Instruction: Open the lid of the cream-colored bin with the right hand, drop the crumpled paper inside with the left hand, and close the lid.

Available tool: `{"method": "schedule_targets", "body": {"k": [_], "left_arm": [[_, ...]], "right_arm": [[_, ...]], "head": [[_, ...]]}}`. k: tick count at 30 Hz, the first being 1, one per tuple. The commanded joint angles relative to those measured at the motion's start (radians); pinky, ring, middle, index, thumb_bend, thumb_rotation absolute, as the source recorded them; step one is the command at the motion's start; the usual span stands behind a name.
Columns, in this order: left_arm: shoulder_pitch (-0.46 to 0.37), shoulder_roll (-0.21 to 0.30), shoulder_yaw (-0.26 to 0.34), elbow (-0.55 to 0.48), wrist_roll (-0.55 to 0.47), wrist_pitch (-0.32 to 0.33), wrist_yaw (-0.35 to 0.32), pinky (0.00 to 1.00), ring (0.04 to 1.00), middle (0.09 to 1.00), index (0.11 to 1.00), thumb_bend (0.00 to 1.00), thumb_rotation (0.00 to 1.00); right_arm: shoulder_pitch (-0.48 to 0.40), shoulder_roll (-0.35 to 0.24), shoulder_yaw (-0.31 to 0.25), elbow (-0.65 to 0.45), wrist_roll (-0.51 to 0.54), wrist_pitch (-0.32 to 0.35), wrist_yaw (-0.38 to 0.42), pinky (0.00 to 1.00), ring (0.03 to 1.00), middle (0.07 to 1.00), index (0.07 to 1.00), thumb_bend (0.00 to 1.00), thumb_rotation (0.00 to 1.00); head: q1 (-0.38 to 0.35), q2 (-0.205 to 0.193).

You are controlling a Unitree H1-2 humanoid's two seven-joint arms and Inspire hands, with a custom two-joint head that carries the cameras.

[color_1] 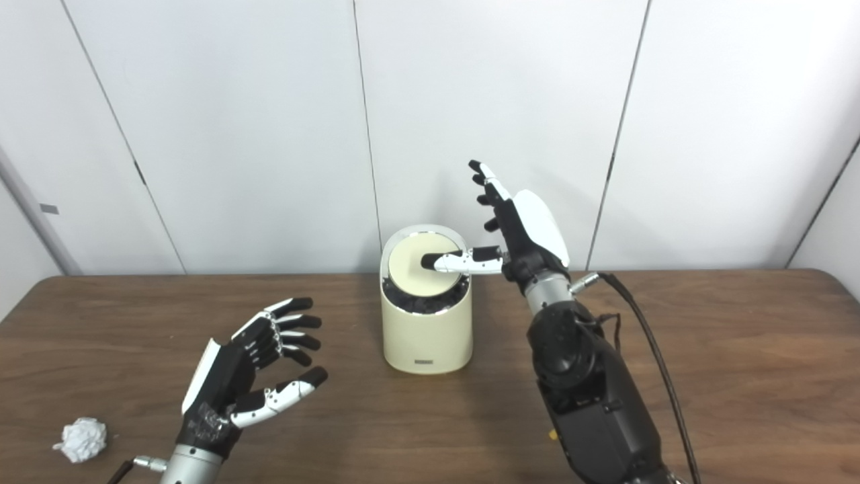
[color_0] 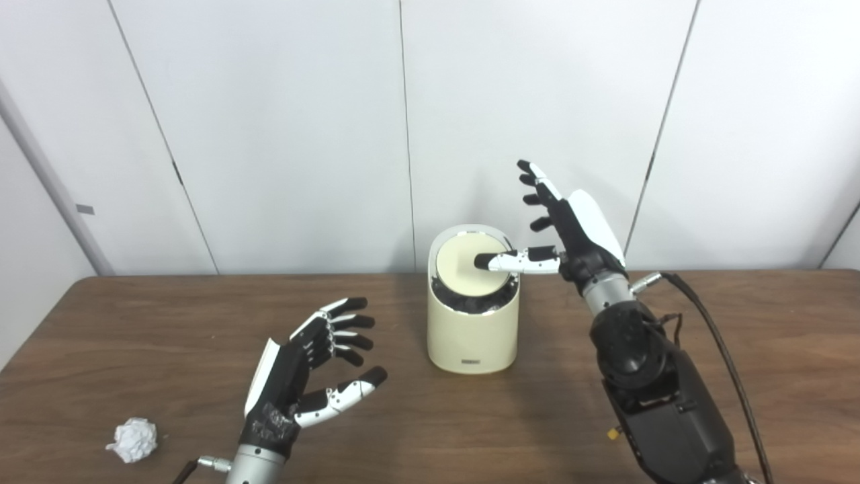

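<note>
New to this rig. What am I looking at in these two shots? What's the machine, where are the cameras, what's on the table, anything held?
Both shots come from two side-by-side cameras on a humanoid robot's head, showing one scene. On the brown wooden table stands a cream-colored cylindrical bin; a crumpled white paper ball lies near the front left. The right hand has its thumb on the bin's round tilted lid, fingers spread upward. The left hand hovers open and holds nothing.

A cream-colored bin stands upright mid-table, its round lid tilted; white crumpled paper lies far left.
</note>
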State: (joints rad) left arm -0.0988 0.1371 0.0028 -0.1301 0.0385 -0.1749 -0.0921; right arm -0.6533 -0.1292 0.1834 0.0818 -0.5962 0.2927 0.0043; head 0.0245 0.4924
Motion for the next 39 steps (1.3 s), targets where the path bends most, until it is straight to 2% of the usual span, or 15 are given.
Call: {"method": "schedule_targets", "body": {"k": [1,8,15,22,29,34,39], "left_arm": [[-0.033,0.000,0.000,-0.011,-0.005,-0.038,0.003,0.54,0.631,0.730,0.803,0.65,0.12],[-0.033,-0.004,-0.004,-0.025,-0.005,-0.029,0.003,0.54,0.631,0.727,0.802,0.65,0.12],[-0.039,-0.007,-0.006,-0.029,-0.004,-0.023,0.005,0.54,0.639,0.727,0.802,0.66,0.13],[-0.040,-0.008,-0.005,-0.039,0.000,-0.018,0.006,0.54,0.634,0.730,0.804,0.66,0.15],[-0.039,-0.007,-0.006,-0.055,-0.011,-0.010,0.000,0.53,0.638,0.732,0.805,0.66,0.15],[-0.039,-0.004,-0.007,-0.058,-0.009,-0.002,-0.002,0.54,0.641,0.734,0.804,0.66,0.15],[-0.038,-0.005,-0.007,-0.059,-0.004,-0.002,0.001,0.53,0.631,0.728,0.804,0.67,0.16]], "right_arm": [[-0.059,-0.005,0.007,-0.006,-0.021,-0.019,-0.025,0.68,0.859,0.918,0.942,0.79,0.33],[-0.067,-0.004,0.024,0.031,-0.039,-0.019,-0.034,0.60,0.806,0.908,0.940,0.81,0.30],[-0.070,-0.010,0.037,0.062,-0.043,-0.042,-0.042,0.64,0.827,0.897,0.937,0.84,0.29],[-0.069,-0.020,0.055,0.077,-0.055,-0.036,-0.030,0.67,0.848,0.907,0.945,0.84,0.25],[-0.073,-0.061,0.113,0.095,-0.139,-0.043,-0.041,0.68,0.840,0.910,0.949,0.86,0.21],[-0.079,-0.106,0.185,0.085,-0.273,-0.008,-0.046,0.69,0.817,0.901,0.939,0.91,0.19],[-0.082,-0.129,0.225,0.081,-0.375,0.016,-0.033,0.70,0.805,0.898,0.927,0.94,0.17]], "head": [[0.002,0.001],[0.007,0.004],[0.014,0.011],[0.015,0.018],[0.019,0.028],[0.020,0.036],[0.021,0.039]]}}
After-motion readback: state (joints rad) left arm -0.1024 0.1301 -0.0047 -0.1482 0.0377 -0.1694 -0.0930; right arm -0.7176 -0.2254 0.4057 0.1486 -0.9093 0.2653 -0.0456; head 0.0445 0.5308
